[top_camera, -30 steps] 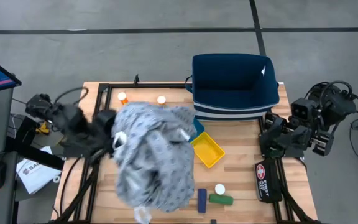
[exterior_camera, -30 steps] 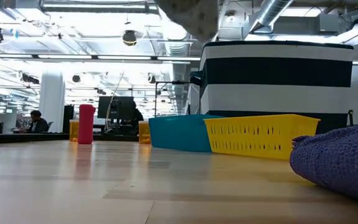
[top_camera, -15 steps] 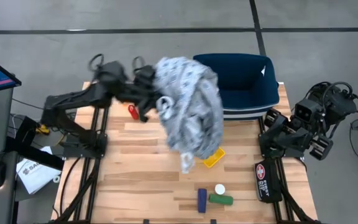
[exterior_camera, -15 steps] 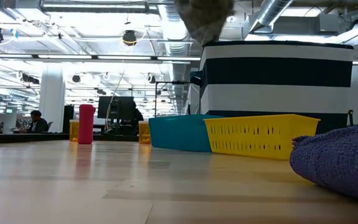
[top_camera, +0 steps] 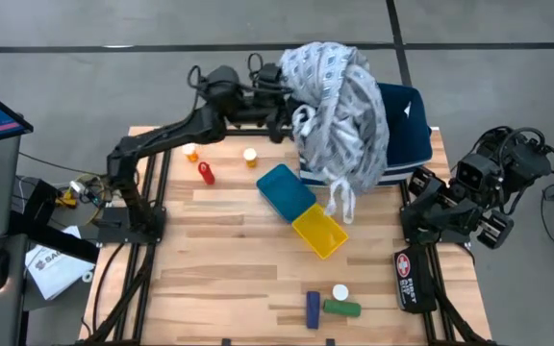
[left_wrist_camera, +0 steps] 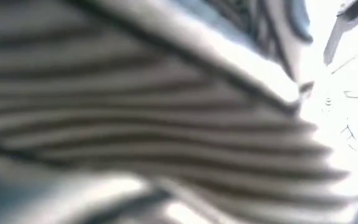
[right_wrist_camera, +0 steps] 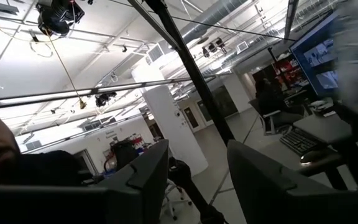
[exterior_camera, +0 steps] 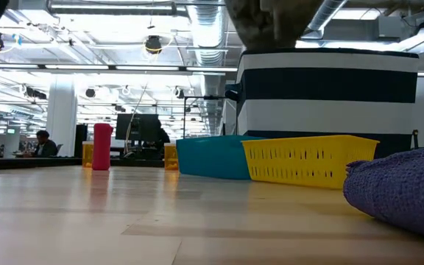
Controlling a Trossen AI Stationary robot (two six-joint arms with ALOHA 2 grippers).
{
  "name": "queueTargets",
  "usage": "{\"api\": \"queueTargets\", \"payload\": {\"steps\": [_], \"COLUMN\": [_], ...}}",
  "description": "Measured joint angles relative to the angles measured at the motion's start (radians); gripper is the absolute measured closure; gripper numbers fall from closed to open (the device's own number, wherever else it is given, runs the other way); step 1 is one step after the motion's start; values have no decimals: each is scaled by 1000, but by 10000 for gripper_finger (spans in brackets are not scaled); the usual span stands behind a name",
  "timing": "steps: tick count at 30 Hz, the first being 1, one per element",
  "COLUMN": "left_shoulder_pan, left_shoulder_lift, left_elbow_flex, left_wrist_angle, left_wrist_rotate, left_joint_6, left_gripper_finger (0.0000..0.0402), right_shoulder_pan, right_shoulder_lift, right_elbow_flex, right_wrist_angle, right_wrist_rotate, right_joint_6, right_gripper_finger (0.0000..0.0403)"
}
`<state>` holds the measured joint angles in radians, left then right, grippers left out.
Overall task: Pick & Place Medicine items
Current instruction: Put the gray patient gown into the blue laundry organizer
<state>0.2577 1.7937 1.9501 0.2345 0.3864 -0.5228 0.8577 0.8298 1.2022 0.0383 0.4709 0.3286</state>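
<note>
Two orange bottles (top_camera: 191, 151) and a red bottle (top_camera: 205, 173) stand at the desk's (top_camera: 229, 259) far left, below the left arm. Its fingers (top_camera: 279, 106) pinch the cloth (top_camera: 339, 96), now carried from mid-desk over the bin (top_camera: 407, 120). Blue tray (top_camera: 285, 190) and yellow tray (top_camera: 319, 233) show now. Green bottle (top_camera: 342, 308) lies sideways nearer the right fingers (top_camera: 421, 226), which I can't tell about.

The high view looks straight down on the whole desk (top_camera: 248, 259), while the low view sits at desk height, facing level across it into the room. Both share the yellow tray (top_camera: 320, 233) (exterior_camera: 308, 160); the left wrist view is pressed close against the patterned cloth (left_wrist_camera: 166, 124), and the right wrist view faces upward at the ceiling.
</note>
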Motion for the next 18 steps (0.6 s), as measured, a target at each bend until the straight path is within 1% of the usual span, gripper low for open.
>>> {"api": "queueTargets", "payload": {"steps": [2, 5, 9, 13, 16, 18], "left_shoulder_pan": [8, 11, 14, 5, 5, 7], "left_shoulder_lift": [27, 57, 97, 119, 141, 153], "left_elbow_flex": [6, 7, 7, 8, 8, 8], "left_wrist_angle": [21, 33, 93, 97, 105, 103], "left_wrist_rotate": [-21, -96, -155, -281, -387, -419], "left_joint_6": [26, 70, 108, 264, 351, 391], "left_gripper_finger": [375, 375, 374, 374, 374, 374], "right_shoulder_pan": [0, -1, -1, -1, -1, -1], "right_shoulder_lift": [0, 0, 0, 0, 0, 0], "right_elbow_flex": [0, 0, 0, 0, 0, 0], "right_wrist_angle": [0, 2, 2, 2, 2, 4], "right_wrist_rotate": [0, 2, 12, 27, 28, 28], "right_joint_6": [-2, -17, -44, -52, -51, -51], "right_gripper_finger": [241, 241, 241, 241, 241, 241]}}
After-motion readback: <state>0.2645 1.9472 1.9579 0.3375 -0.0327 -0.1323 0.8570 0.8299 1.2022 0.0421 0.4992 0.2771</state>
